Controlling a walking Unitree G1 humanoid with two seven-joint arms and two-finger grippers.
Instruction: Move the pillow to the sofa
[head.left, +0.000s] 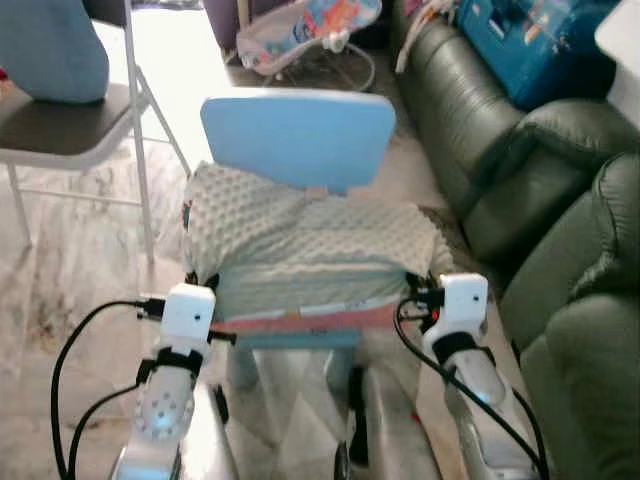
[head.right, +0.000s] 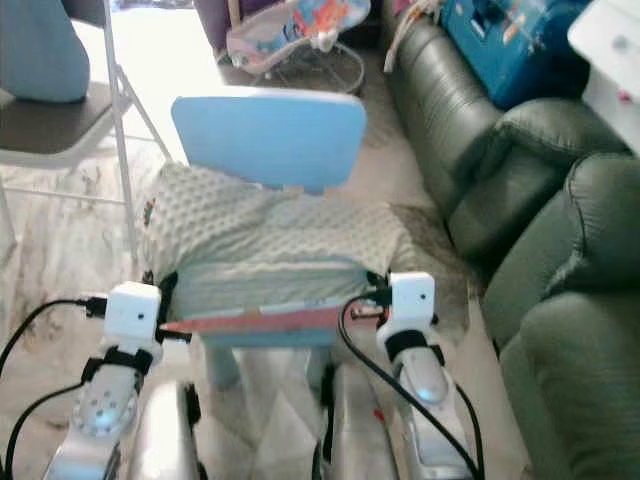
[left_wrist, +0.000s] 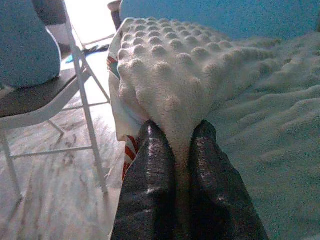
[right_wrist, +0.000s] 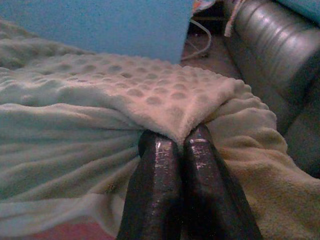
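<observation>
Left gripper (left_wrist: 175, 145) clamped on left corner of dimpled pale-green pillow (head.left: 310, 245); right gripper (right_wrist: 181, 140) clamped on right corner. Pillow on seat of small blue chair (head.left: 300, 135). Dark green leather sofa (head.left: 500, 150) at right.

One pillow (head.left: 310, 245), two chairs (head.left: 298, 135), one sofa (head.left: 520, 160), one baby bouncer (head.left: 300, 35)
</observation>
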